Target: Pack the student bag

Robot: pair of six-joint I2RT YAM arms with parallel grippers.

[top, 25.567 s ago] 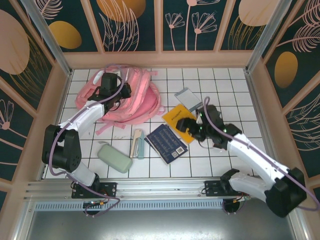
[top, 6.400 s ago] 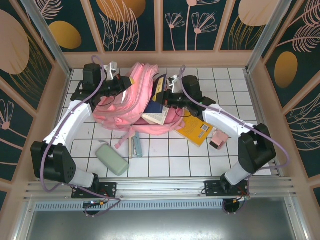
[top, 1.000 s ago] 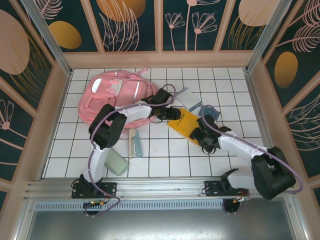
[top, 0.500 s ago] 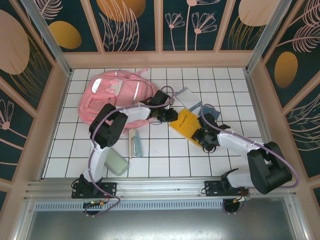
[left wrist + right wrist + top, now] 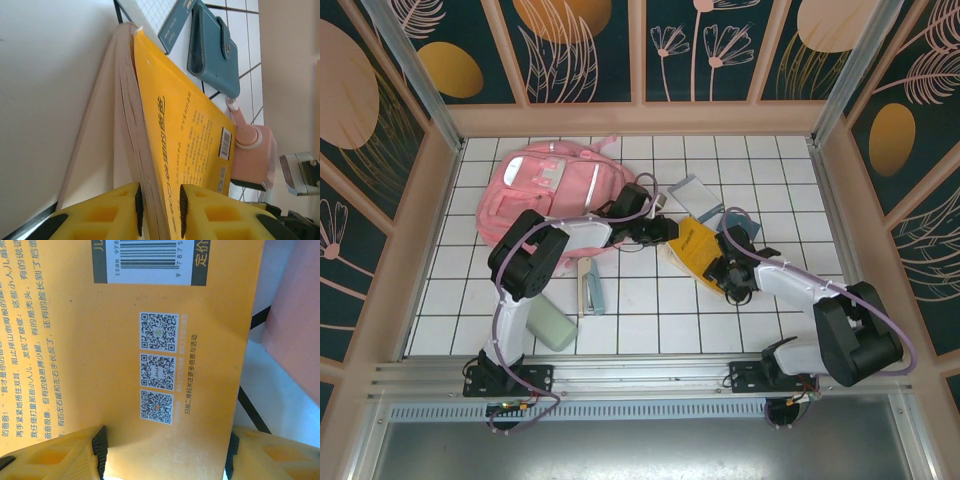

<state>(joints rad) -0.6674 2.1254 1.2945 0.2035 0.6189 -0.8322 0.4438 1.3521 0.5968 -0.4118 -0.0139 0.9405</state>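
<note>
The pink bag [image 5: 555, 195] lies flat on the white tiled table [image 5: 640, 320], well to the left of the yellow book [image 5: 698, 243] and a little farther from the arm bases, with its front pockets and white patch facing up. The left gripper [image 5: 665, 232] reaches past the bag to the book's left edge. In the left wrist view its yellow fingers [image 5: 100, 217] are closed on that edge, with the pale pages and the yellow cover [image 5: 185, 130] pinched between the pads, and the edge is raised off the table. The right gripper [image 5: 720, 268] sits at the book's opposite, near-right corner. In the right wrist view its fingers [image 5: 55, 455] are partly closed with the book between them, by the codes and the barcode. Just beyond the book lie a blue wallet [image 5: 212, 50] and a grey-blue notebook [image 5: 688, 192]. A small pink box [image 5: 252, 155] is by the book's near-right end. A green case [image 5: 548, 325] lies well to the book's left, nearer the arm bases.
</note>
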